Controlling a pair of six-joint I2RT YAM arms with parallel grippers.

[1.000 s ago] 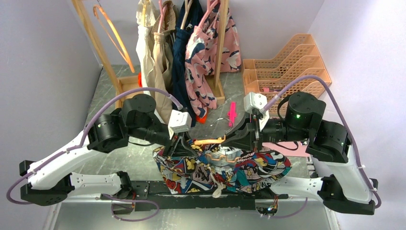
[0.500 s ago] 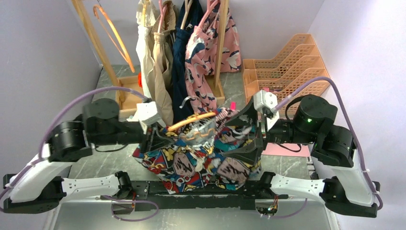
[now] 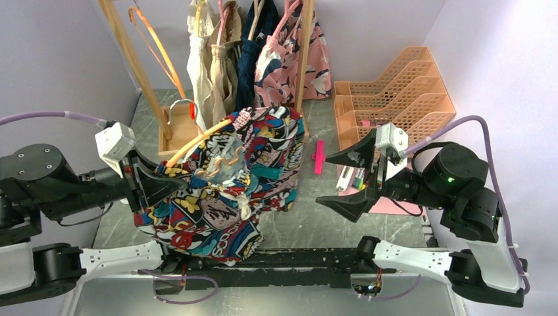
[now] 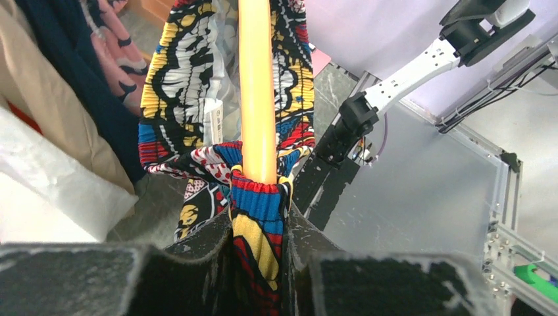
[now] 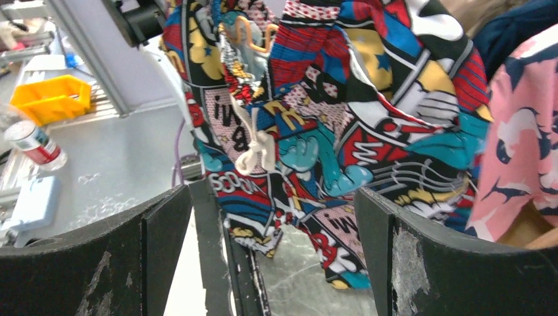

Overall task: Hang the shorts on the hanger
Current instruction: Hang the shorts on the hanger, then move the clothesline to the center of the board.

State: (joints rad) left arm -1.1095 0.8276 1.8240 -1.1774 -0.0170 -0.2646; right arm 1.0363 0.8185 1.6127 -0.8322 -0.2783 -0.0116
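Observation:
The comic-print shorts hang off the table from the orange-tan hanger, whose silver hook points toward the rack. My left gripper is shut on the waistband where it wraps the hanger's end. In the left wrist view the orange bar runs straight up out of the fabric pinched at the left gripper. My right gripper stands wide open to the right, apart from the cloth. Through the right gripper I see the shorts and their pale drawstring.
A wooden rack at the back holds beige, navy and pink floral garments and a spare orange hanger. Orange baskets stand at the back right. A small pink object lies on the grey table.
The left arm has lifted hanger and shorts off the table and swung them left. The right gripper has opened, let go and drawn back to the right.

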